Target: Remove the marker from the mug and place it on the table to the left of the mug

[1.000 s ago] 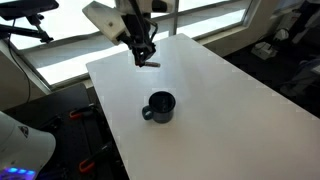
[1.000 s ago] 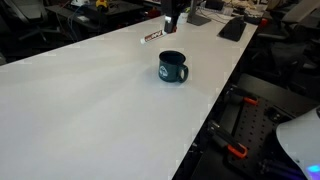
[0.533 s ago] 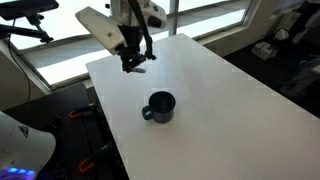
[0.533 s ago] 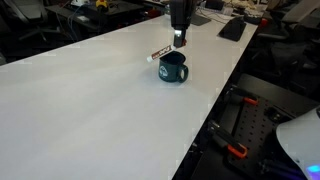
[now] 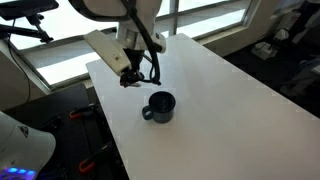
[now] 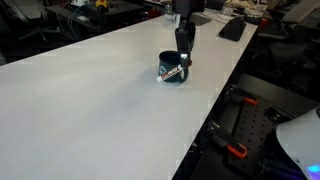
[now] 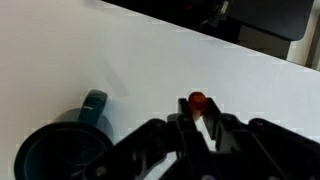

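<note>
One marker (image 7: 197, 100) held beside the mug (image 7: 58, 152)
Jaws of our gripper (image 7: 198, 114) pinch the marker above the table (image 7: 150, 50); if we release too high it could roll, and descending may clip the mug's rim.

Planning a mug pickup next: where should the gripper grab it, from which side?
Take the mug by its rim wall, coming straight down, one finger inside: it stands upright, mouth upward. Choose the side away from the handle. The gripper holds the marker.
</note>
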